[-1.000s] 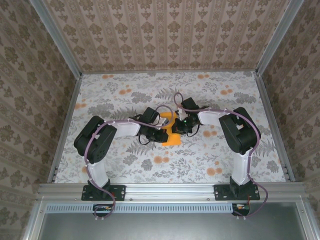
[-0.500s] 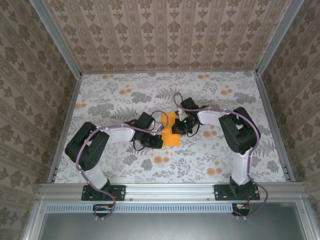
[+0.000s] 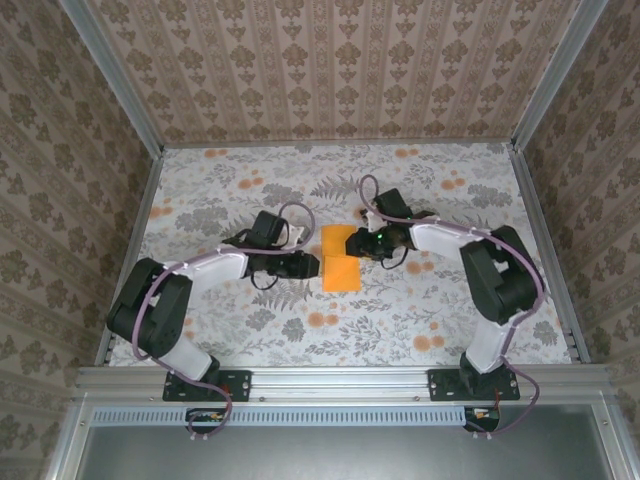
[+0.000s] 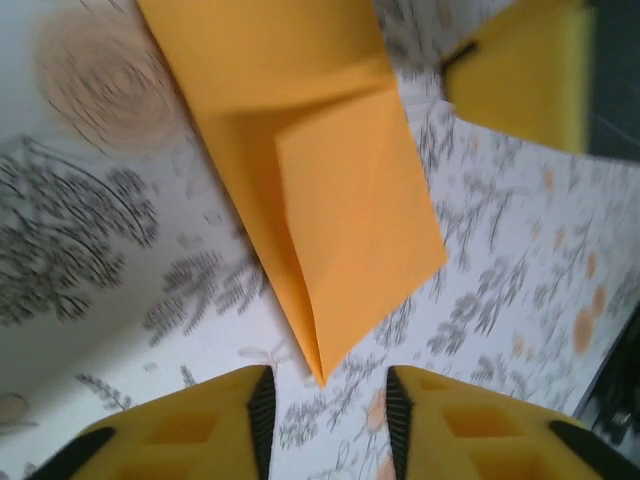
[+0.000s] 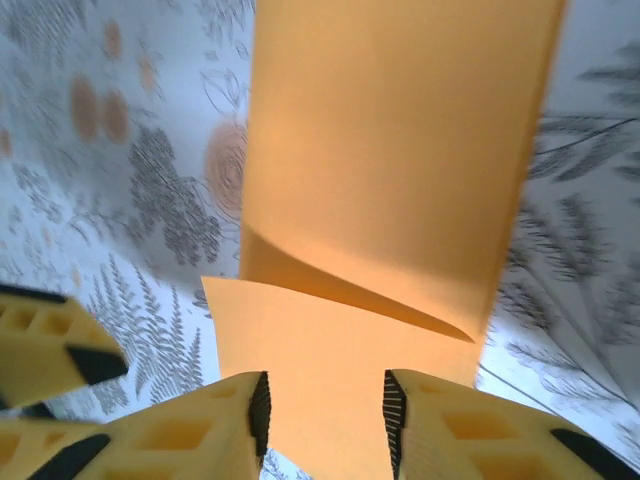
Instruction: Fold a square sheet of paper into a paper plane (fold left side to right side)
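Shows square sheet of paper (image 3: 340, 262) folded to a narrow strip, flat on the table (image 3: 450, 320), centrally. Sets left fingers (image 4: 200, 420) parted just short of its corner, right fingers (image 5: 180, 430) parted over the loose flap, presumably to press the crease.

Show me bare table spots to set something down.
Free: the far strip between the back wall and the orange paper; the near middle between the paper and the front rail. Crowded: the centre, where left pincer and right pincer flank the paper.
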{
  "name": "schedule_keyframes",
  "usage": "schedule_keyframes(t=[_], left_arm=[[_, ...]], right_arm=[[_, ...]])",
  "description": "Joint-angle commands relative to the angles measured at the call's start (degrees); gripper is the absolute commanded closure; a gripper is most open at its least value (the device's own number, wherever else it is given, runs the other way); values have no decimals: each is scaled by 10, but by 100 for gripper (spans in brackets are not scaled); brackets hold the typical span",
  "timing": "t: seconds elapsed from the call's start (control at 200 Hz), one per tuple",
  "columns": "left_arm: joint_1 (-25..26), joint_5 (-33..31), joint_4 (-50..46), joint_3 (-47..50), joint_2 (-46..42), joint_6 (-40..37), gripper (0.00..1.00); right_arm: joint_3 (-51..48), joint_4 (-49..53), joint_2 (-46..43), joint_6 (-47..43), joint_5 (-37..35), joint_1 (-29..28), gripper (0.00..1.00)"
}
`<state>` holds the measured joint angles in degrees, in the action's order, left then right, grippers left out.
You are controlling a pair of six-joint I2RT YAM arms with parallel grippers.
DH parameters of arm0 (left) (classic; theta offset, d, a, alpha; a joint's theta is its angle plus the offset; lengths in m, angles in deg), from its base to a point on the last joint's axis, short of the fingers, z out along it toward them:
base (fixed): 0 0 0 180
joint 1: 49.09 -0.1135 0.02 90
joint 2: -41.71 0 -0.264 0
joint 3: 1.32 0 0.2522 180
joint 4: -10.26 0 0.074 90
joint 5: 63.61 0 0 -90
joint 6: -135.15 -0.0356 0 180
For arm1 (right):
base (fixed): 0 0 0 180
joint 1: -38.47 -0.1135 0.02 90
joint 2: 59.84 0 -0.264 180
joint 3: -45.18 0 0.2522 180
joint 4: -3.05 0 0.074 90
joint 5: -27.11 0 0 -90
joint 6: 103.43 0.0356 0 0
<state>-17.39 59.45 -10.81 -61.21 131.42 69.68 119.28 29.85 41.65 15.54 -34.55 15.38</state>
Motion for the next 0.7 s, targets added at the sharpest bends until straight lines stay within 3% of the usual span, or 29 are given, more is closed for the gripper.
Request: schedule_keyframes(t=[0.0,0.2,0.315,0.435,0.585,0.695], left_arm=[[-5,27,38,-33,32,-1,55],[-4,62,77,-75,108,3,50],[-2,68,76,-99,144,0,52],[0,72,77,-114,167,-4,64],[1,63,74,-112,160,-6,90],[0,42,66,-95,131,-13,98]], right_arm=[[-44,-33,-54,8,-37,22,53],[-106,-78,-95,22,-29,36,33],[-124,-96,-99,33,-9,36,29],[-136,-104,-99,41,3,36,27],[-145,-115,-95,50,21,36,25],[-141,-129,-87,61,36,34,25]])
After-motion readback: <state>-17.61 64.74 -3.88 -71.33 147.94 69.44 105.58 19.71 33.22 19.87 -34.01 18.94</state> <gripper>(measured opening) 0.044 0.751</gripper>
